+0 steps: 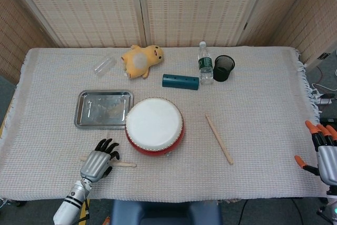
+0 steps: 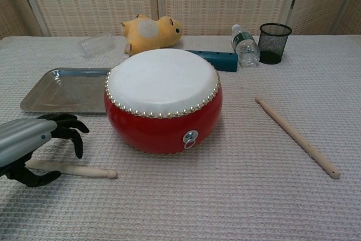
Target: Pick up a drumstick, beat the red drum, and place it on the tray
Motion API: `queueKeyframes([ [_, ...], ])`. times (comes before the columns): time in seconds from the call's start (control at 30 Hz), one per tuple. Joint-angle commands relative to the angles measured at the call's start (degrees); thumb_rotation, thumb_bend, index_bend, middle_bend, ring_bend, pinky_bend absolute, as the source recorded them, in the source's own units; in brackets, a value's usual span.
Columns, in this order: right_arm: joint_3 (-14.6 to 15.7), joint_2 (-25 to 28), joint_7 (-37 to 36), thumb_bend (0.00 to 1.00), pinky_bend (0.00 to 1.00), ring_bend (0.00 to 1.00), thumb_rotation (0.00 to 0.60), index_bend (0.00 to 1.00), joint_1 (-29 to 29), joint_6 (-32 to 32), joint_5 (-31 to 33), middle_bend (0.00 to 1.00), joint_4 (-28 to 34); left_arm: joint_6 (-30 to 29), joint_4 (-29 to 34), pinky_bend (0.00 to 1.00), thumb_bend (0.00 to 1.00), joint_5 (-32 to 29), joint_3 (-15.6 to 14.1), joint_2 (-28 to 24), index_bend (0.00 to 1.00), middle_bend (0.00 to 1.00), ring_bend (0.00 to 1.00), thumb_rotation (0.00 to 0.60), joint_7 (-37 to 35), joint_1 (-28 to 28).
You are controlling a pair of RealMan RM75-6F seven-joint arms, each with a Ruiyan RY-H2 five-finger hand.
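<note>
The left hand hangs low over the near drumstick, which lies flat on the cloth in front of the red drum and a little to its left; the fingers are apart and curved downward like a cage over the handle end, with the thumb below on the near side, so the stick sits inside the opening but is not yet pinched (in the chest view I see a gap between the fingertips and the wood); the hand holds nothing at this moment. I think the hand comes from above because the stick is thin and lies flat, so the fingers must close around it from both sides; the free end points to the right, toward the drum, which is convenient for beating afterwards.

The right hand waits at the far right edge of the table, well apart from everything; its orange-tipped fingers look spread and it holds nothing. A second drumstick lies to the right of the drum, untouched.

The tray stands just beside the drum on its left, behind the working hand, so the last step will need only a short move. Further back are a yellow plush toy, a water bottle, a black mesh cup and a teal box; they are not in the way.
</note>
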State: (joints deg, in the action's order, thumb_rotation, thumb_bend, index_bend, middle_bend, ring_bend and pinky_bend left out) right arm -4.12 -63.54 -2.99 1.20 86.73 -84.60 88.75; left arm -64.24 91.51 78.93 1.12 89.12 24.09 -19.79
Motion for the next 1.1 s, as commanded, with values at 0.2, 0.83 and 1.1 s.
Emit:
queueKeyframes([
  [0.2,0.21,0.09,-0.88,0.20,0.06,0.01,0.600,0.00,-0.22,-0.12,0.05,0.14,-0.21,-0.22,-1.15,0.00,0.32,-2.72,0.20,2.28,0.45,0.10,0.00,0.600,2.84,-0.35],
  [0.83,0.73,0.18,-2.43,0.20,0.06,0.01,0.600,0.00,-0.52,-0.48,-0.21,0.14,-0.48,-0.83,-1.31,0.00,0.33,-6.42,0.65,4.53,0.51,0.11,0.00,0.600,3.83,-0.95],
  [1.1,0.84,0.32,-2.86,0.20,0.06,0.01,0.600,0.00,-0.55,-0.89,-0.01,0.14,-0.53,-0.51,-2.28,0.00,0.33,-7.78,0.75,5.43,0.52,0.11,0.00,0.600,3.74,-1.32],
])
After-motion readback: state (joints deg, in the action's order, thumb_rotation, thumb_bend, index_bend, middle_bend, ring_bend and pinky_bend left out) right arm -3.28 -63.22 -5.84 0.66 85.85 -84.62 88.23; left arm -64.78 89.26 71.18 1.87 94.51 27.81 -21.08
